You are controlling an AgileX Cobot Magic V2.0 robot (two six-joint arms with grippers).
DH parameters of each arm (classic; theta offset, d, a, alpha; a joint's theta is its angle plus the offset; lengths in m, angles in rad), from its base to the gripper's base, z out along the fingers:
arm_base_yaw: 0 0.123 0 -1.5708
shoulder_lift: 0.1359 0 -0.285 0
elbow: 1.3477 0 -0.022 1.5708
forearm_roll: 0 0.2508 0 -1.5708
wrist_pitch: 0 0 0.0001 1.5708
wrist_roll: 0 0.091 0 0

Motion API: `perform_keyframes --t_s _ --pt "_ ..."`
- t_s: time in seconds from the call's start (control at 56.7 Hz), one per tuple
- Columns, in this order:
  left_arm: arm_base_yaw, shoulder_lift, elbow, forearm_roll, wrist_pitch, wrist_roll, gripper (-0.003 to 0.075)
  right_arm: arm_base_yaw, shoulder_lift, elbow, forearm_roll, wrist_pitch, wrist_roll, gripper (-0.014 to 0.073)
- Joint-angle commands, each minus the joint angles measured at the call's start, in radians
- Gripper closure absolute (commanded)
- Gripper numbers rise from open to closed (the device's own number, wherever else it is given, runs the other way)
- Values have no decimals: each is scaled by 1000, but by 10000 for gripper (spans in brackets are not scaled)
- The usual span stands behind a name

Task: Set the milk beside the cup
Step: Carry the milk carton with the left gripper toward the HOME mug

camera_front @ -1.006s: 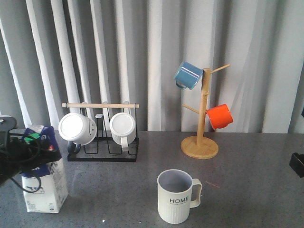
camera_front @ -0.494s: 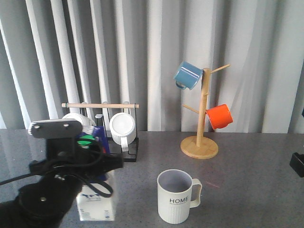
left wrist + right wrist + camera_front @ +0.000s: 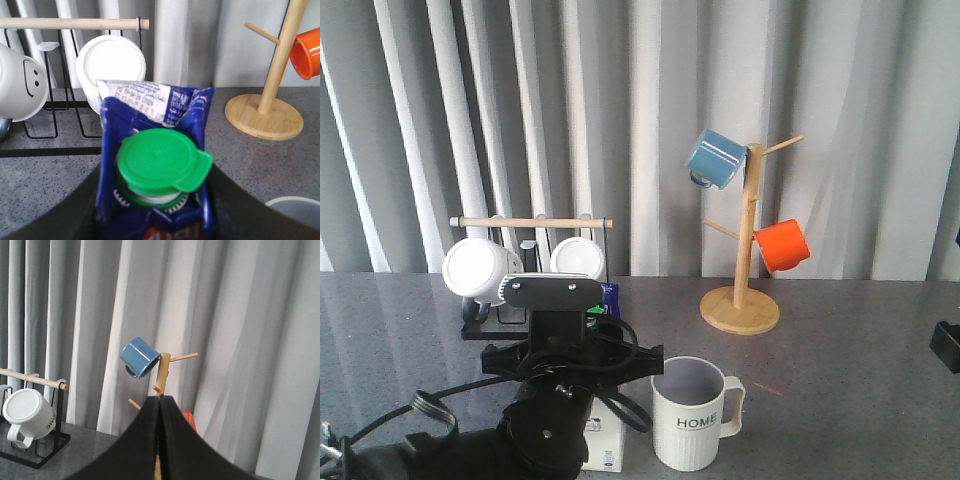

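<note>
The milk carton (image 3: pixel 155 165), blue and white with a green round cap, sits between my left gripper's black fingers (image 3: pixel 60 220), which are shut on it. In the front view my left arm covers most of the carton; its white base (image 3: pixel 605 445) and blue top show just left of the cup (image 3: pixel 692 415). The cup is a cream-white ribbed mug with "HOME" lettering, a grey inside and its handle to the right. Its rim shows in the left wrist view (image 3: pixel 295 210). My right gripper (image 3: pixel 160 399) is shut and empty, held up off the table at the far right.
A black wire rack (image 3: pixel 535 320) with a wooden bar holds two white mugs (image 3: pixel 480 270) behind the carton. A wooden mug tree (image 3: pixel 745 300) with a blue mug (image 3: pixel 715 157) and an orange mug (image 3: pixel 783 245) stands at the back right.
My left arm has carried the milk carton from the table's front left rightwards to just left of the HOME cup. The right arm has not moved.
</note>
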Motion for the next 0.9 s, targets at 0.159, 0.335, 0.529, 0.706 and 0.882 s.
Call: perform_keyframes --t_s 0.159,0.335,0.529,0.706,0.882 --pt "-10 -22 -28 51 -16 -135 727 -8 -9 -29 1 -69 2 602" --pt "-9 -22 -27 78 -16 -131 727 -8 -9 -29 1 -69 2 602" --pt "-9 -22 -27 74 -15 -131 727 -8 -9 -29 1 -69 2 602" --pt "-9 -22 -27 75 -11 -131 727 -8 -9 -29 1 -69 2 602" --pt "-9 -22 -27 74 1 -131 692 -8 -9 -29 1 -69 2 602"
